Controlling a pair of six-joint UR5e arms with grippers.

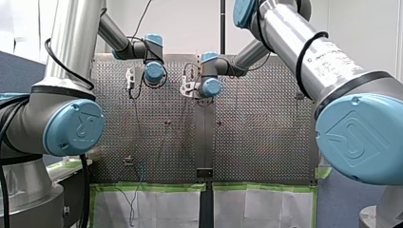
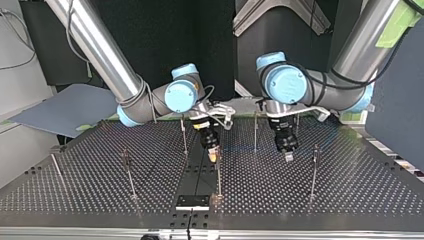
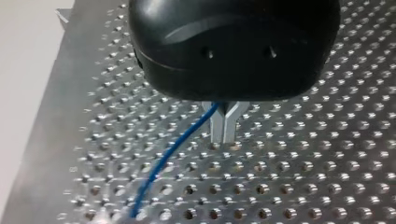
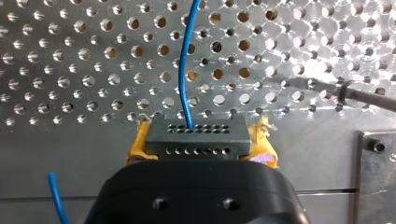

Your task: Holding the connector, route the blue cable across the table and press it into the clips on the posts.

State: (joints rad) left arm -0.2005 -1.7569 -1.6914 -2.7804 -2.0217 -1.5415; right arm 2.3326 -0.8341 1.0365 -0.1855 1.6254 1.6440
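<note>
Routing in hand: right gripper (image 4: 201,140) fingers (image 4: 135,148) clamp connector (image 4: 196,136); left gripper (image 3: 225,134) fingers (image 3: 217,127) pinched together around blue cable (image 3: 173,150). Next: reach post (image 2: 218,176).

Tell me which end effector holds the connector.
My right end effector: its yellow pads clamp the dark connector. My left end effector pinches only the blue cable in metal fingers.
</note>
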